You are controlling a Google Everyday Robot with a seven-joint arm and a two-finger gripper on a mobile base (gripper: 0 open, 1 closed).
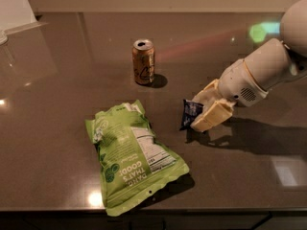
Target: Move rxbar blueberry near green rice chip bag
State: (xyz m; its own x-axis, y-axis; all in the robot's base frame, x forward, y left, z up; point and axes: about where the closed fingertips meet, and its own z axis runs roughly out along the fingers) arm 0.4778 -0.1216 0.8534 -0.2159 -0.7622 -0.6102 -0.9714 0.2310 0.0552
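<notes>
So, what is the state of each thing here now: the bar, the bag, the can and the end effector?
rxbar blueberry: at the fingers of the end effector, standing on edge, apart from the green rice chip bag.
green rice chip bag: lying flat, nutrition label up.
can: upright, standing alone behind the bag.
end effector: opening at the rxbar blueberry, right of the bag.
</notes>
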